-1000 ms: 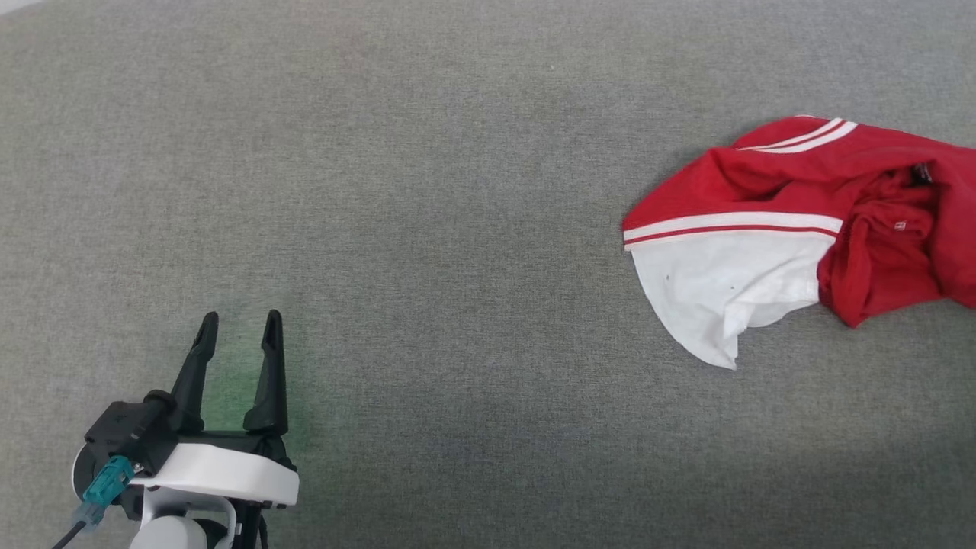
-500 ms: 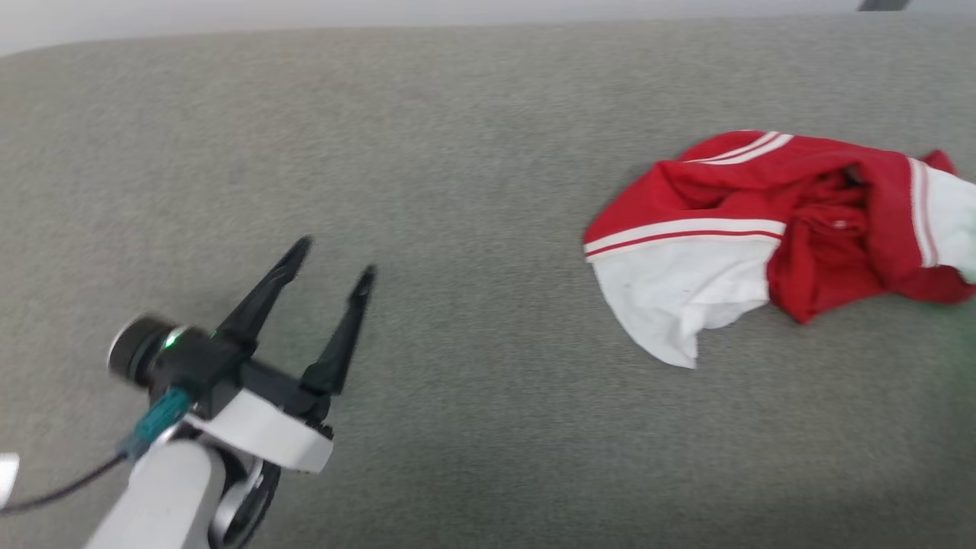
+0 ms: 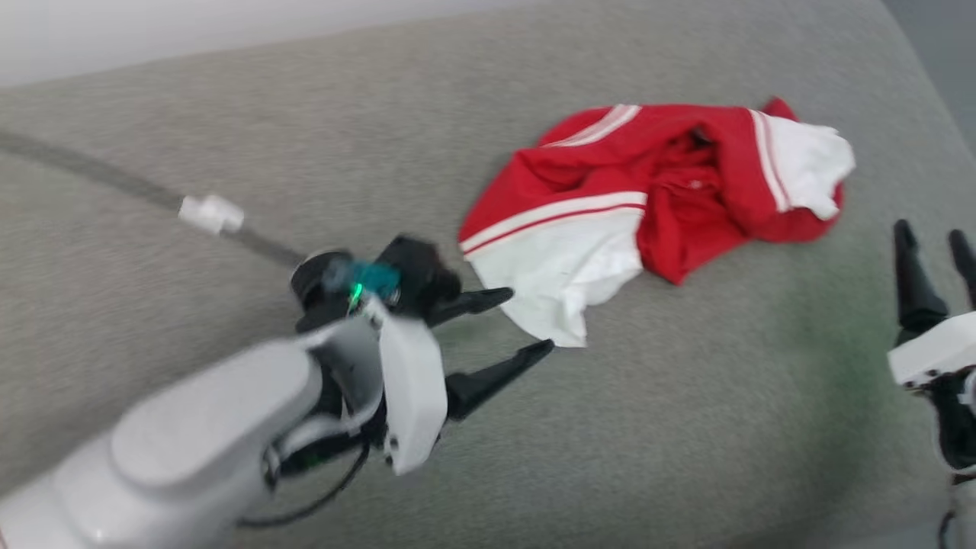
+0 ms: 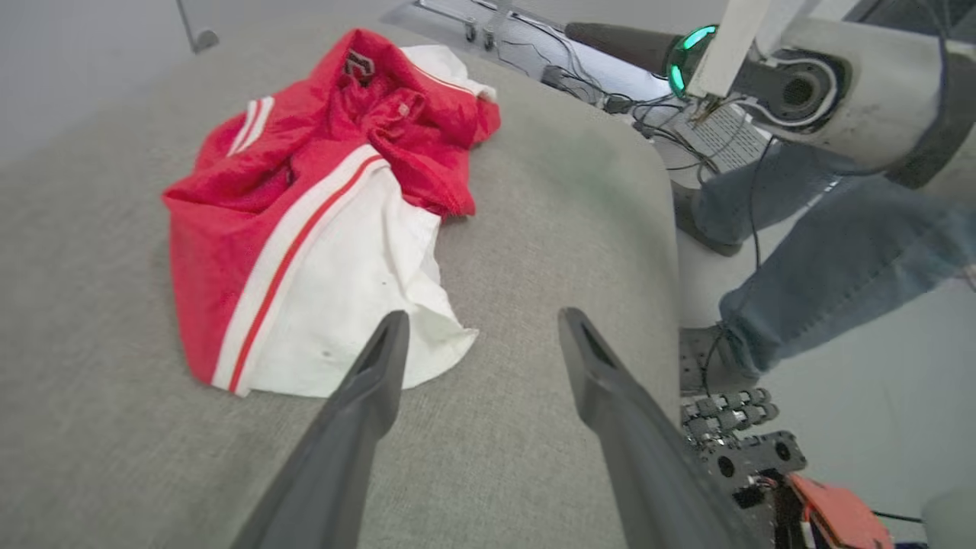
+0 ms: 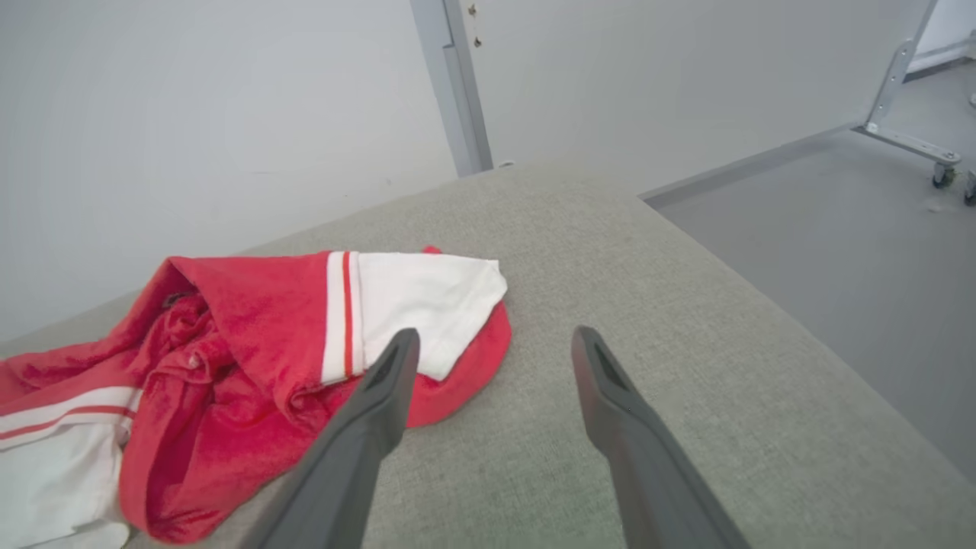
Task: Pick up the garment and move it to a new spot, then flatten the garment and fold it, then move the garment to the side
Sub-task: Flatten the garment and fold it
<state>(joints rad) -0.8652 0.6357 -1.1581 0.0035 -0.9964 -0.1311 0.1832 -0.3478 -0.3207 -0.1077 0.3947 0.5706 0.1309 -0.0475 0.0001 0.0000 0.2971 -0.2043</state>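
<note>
1. left pincer point(image 3: 530, 320): jaws spread, empty, tips just beside the garment's nearest white corner point(image 3: 560, 313).
2. right pincer point(image 3: 932, 231): jaws spread, empty, near the other white end, not touching.
3. garment point(image 3: 648, 175): lies crumpled on the grey bench point(image 3: 686, 381), toward its far right corner.
4. handling, judged: thin, light, limp; will drape and sag, may slip; not fragile.
5. hold advised: pinch the striped hem at each white end, low to the bench.
</note>
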